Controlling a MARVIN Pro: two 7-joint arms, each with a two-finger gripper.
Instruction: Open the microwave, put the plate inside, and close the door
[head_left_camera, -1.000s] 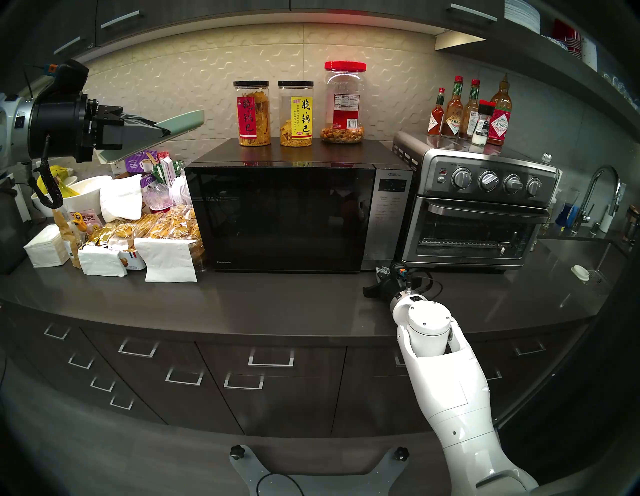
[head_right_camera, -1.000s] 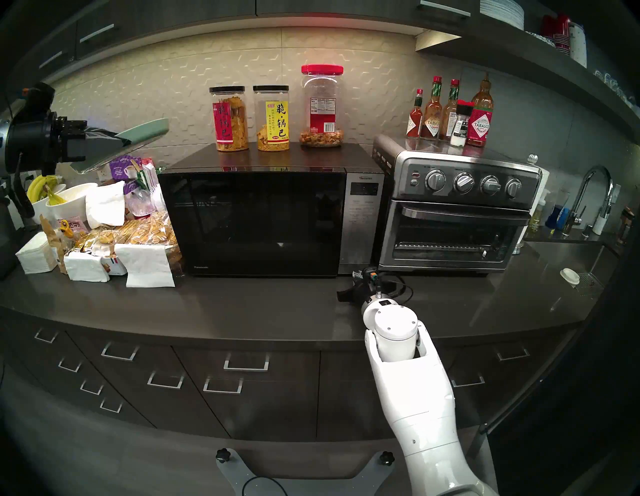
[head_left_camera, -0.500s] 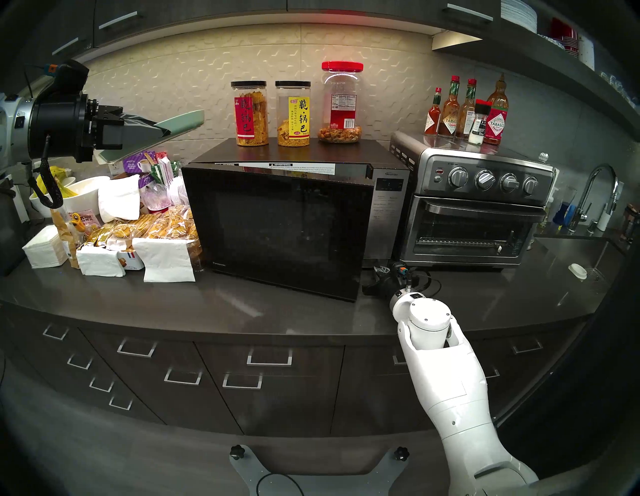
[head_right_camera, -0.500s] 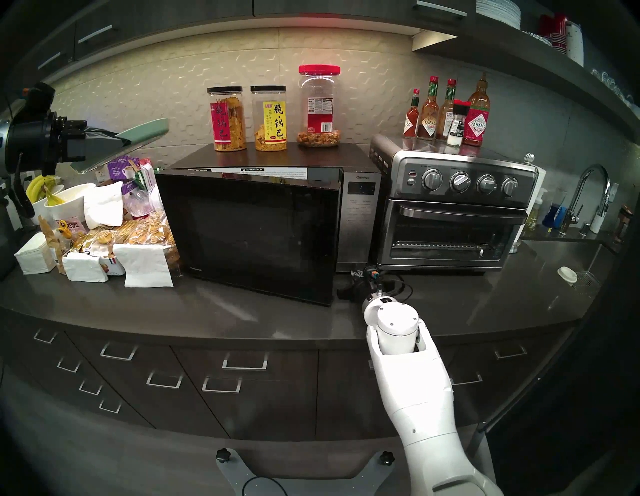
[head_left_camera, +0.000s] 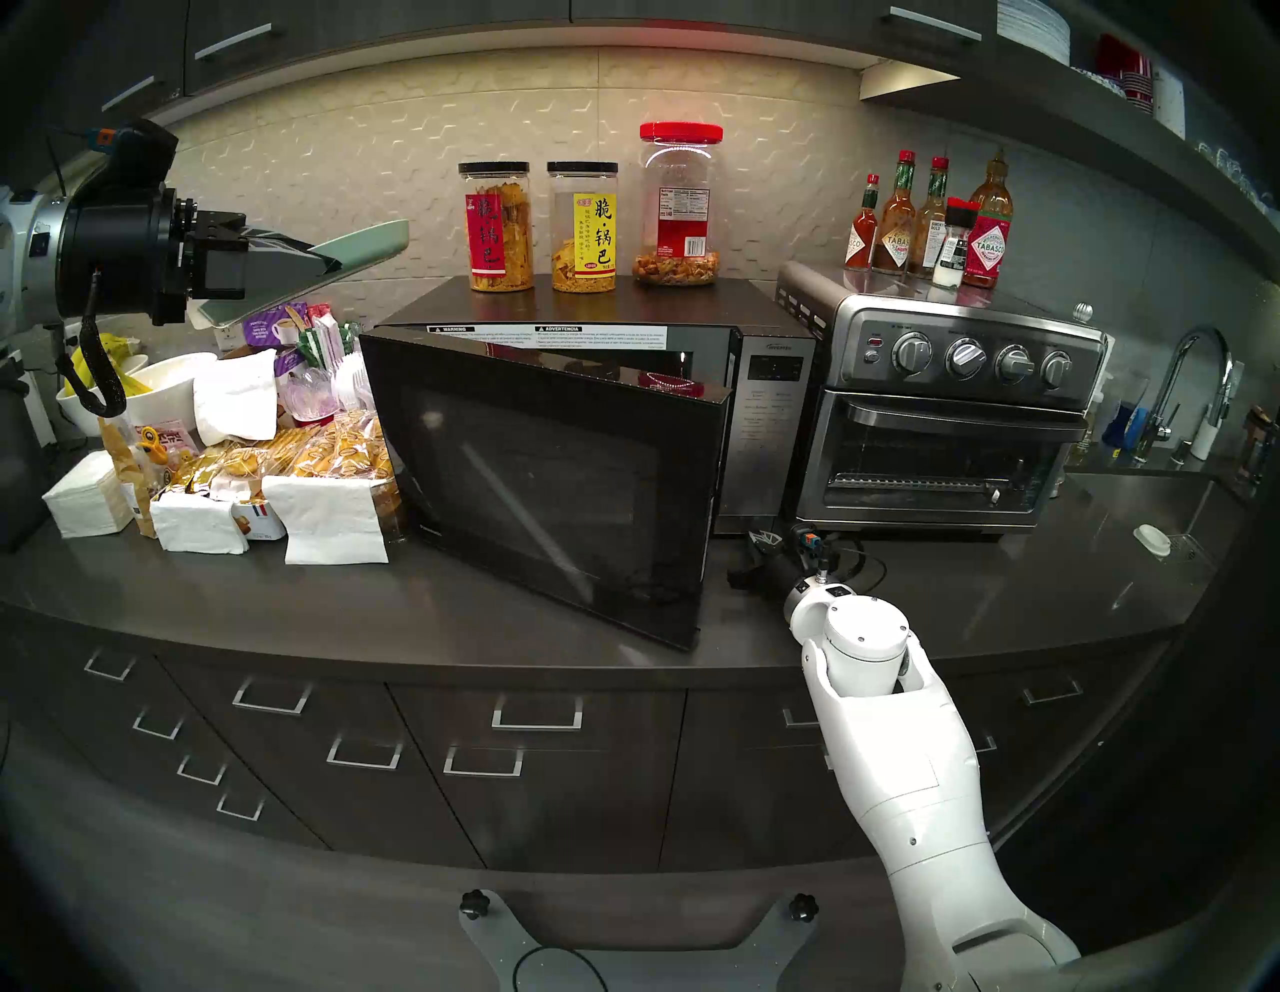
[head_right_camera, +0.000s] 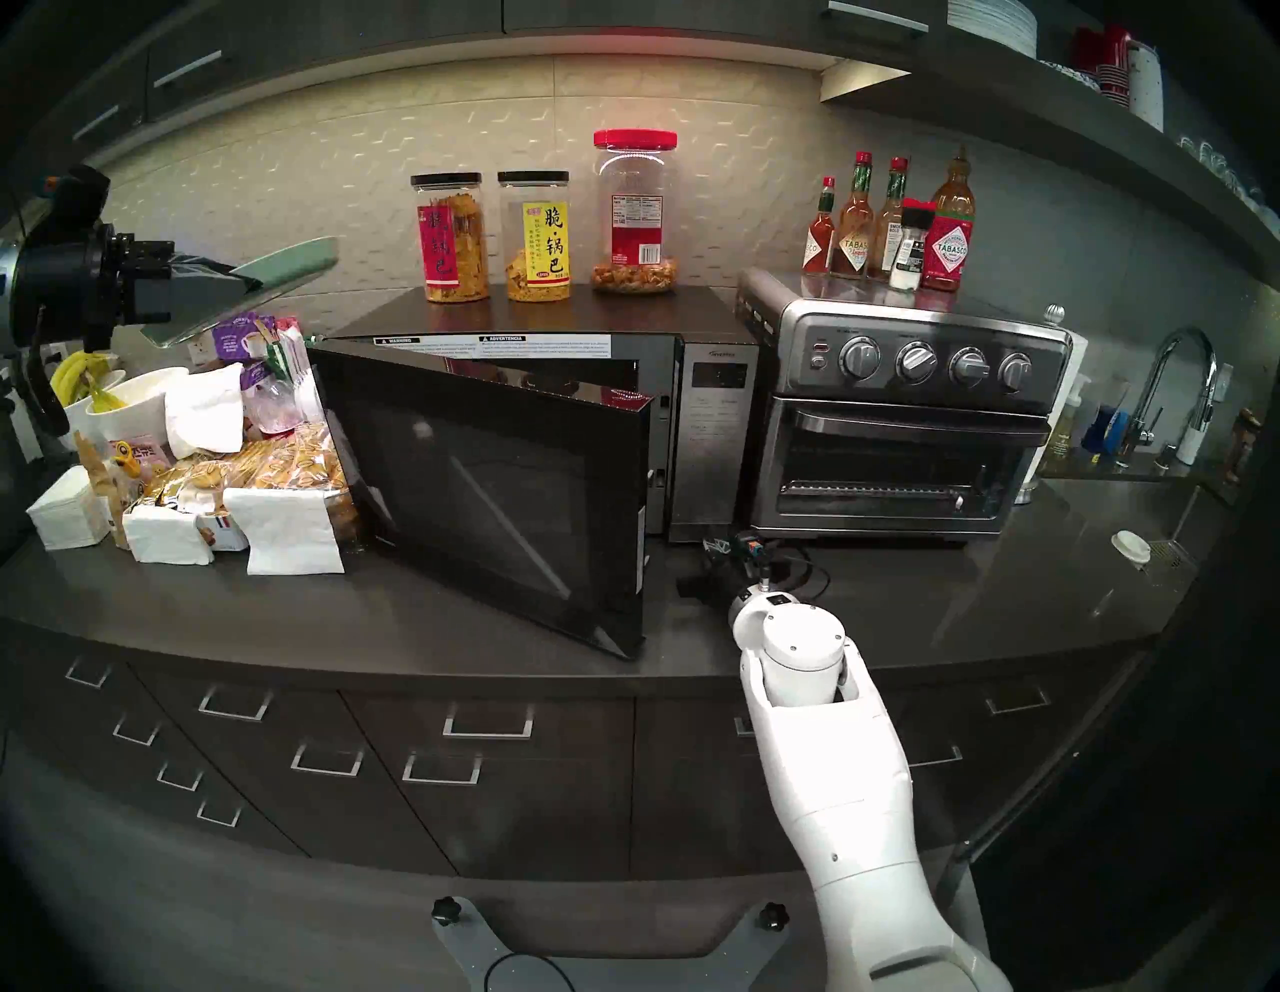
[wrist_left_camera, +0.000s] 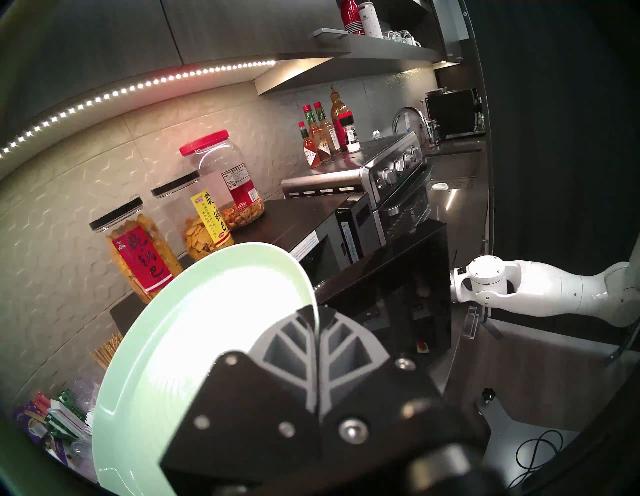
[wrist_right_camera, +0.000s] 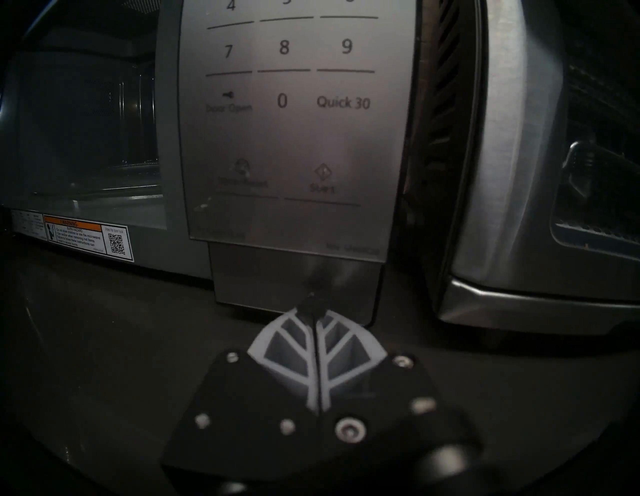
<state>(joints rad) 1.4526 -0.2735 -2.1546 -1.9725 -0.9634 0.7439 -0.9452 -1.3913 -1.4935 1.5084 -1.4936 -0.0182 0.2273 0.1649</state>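
**Door part-open, plate held aloft at the left**

Microwave (head_left_camera: 596, 415) sits on the countertop (head_left_camera: 346, 609), between a snack pile and the toaster oven (head_left_camera: 949, 415). The door (head_left_camera: 547, 478) is hinged on its left edge and stands partly swung out; a wedge of dark cavity shows along its top and right edge. Not wide enough for the plate yet, by my reading.

Right gripper (wrist_right_camera: 313, 304): fingers pressed together, nothing between them. It lies low over the counter, pointing nearly level at the bottom of the silver control panel (wrist_right_camera: 291, 121), its tip just short of, or touching, the tab under the keypad; cannot tell which. Closed fingers make a blunt poker, which suits pushing a release better than grasping. The white forearm runs up from the lower right, wrist bent toward the panel.

Left gripper (wrist_left_camera: 317, 322): pinching the rim of the mint-green plate (wrist_left_camera: 207, 329). The plate is held high, well left of and above the microwave, tilted with its far edge raised. Likely parked there to keep clear of the door's swing. The arm enters from the left edge, gripper pointing roughly level toward the microwave.

Three jars (head_left_camera: 582, 222) stand on the microwave top, clear of the door.
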